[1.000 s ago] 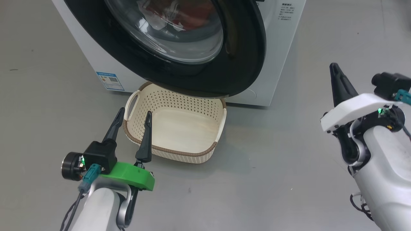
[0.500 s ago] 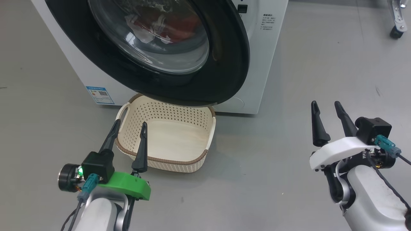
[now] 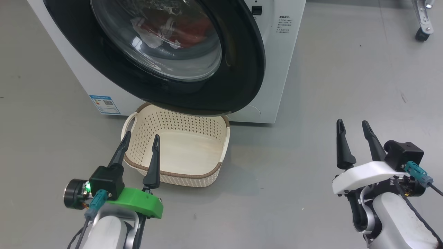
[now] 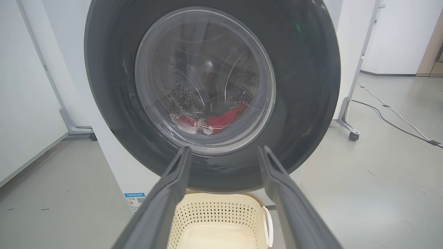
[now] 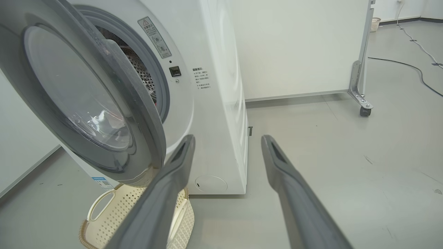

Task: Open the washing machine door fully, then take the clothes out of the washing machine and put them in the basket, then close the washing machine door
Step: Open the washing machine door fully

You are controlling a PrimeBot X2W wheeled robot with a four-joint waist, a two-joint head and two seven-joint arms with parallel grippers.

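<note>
Looming largest, the washing machine: white, smooth-fronted box; its perforated steel drum is glimpsed in the right wrist view.
Washing machine door: glossy black round rim around a bulging clear glass bowl. It stands part-way open, hinged on the robot's left. Its free edge stands out on the robot's right, and its lower rim overhangs the back wall of the basket (not yet fully open, I judge).
Basket: cream perforated plastic, a rounded rectangle with a brown woven-look rim and loop handles. It is empty and sits on the grey floor just in front of the machine.
Clothes: red cloth with white trim, soft and crumpled, low in the drum behind the glass.
Left gripper: jaws wide and holding nothing, hovering by the basket's near-left rim and facing the door glass almost square-on.
Right gripper: jaws wide and empty, over bare floor well to the right of the basket.
Relation that matters: the door's free edge runs roughly upright. It lies up and to the left of the right jaws, nearly edge-on to them. The right arm looks nearer to that edge and to the gap behind it (so pushing the door toward the robot's left probably falls to it).
</note>
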